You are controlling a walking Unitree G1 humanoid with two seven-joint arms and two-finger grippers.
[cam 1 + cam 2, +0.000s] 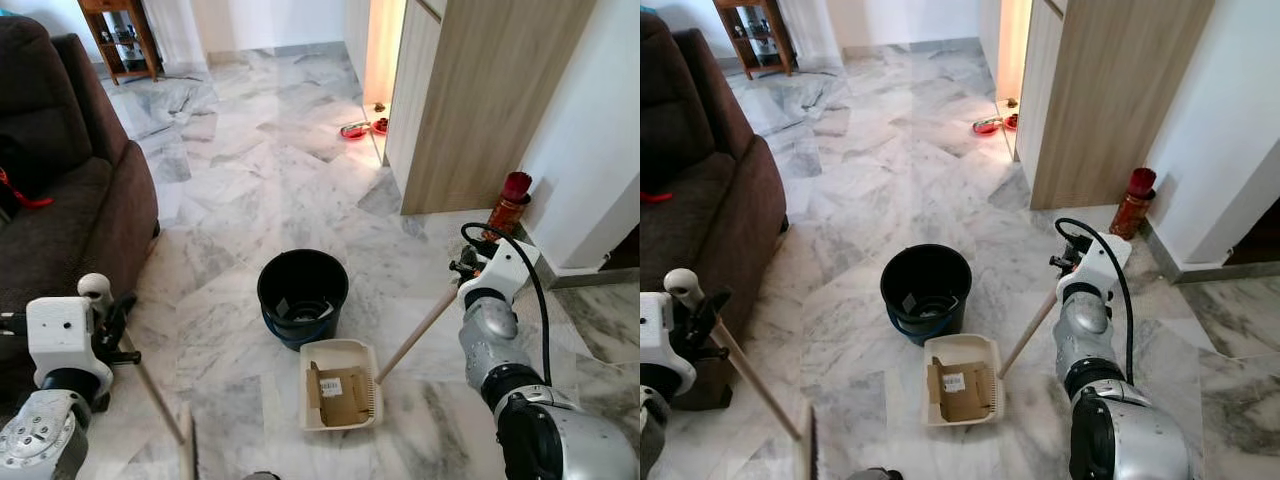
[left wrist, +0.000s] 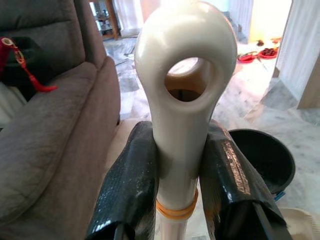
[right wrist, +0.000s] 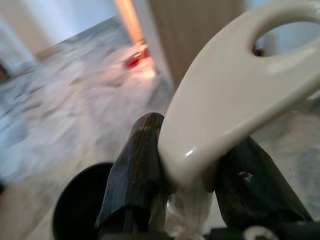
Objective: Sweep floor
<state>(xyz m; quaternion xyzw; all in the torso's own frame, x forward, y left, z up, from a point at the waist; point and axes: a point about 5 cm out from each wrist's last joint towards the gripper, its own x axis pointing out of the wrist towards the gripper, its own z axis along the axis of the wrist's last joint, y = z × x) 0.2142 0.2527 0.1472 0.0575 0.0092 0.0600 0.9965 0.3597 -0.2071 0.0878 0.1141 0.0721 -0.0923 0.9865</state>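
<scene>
Left gripper [image 2: 180, 195] first: its two black fingers [image 2: 132, 190] are clamped tight on the cream top of the broom handle [image 2: 185, 100], just under the hanging loop, an orange band peeking out below the grip. From there the wooden shaft [image 1: 755, 385] slants down and forward to the floor, where the dark broom head [image 1: 808, 450] sits at the near edge of the marble floor [image 1: 260, 170], close to the robot.

Over to the right gripper [image 3: 182, 185]: fingers [image 3: 135, 165] pinched around the cream looped end of the dustpan handle [image 3: 240, 80]. That pole [image 1: 415, 335] angles down to the cream dustpan [image 1: 340, 385], which lies flat on the floor in front of the robot. A flattened piece of brown cardboard [image 1: 340, 395] with a white label rests inside the pan.

Just beyond the dustpan, nearly touching its far rim, stands a black bucket [image 1: 302, 295] with some scraps at the bottom.

A brown sofa [image 1: 70, 190] lines the floor's left side. To the right, a wooden cabinet [image 1: 480, 110], with a red bottle [image 1: 508, 205] at the wall beside it. Red bowls [image 1: 360, 128] sit farther back by the doorway.
</scene>
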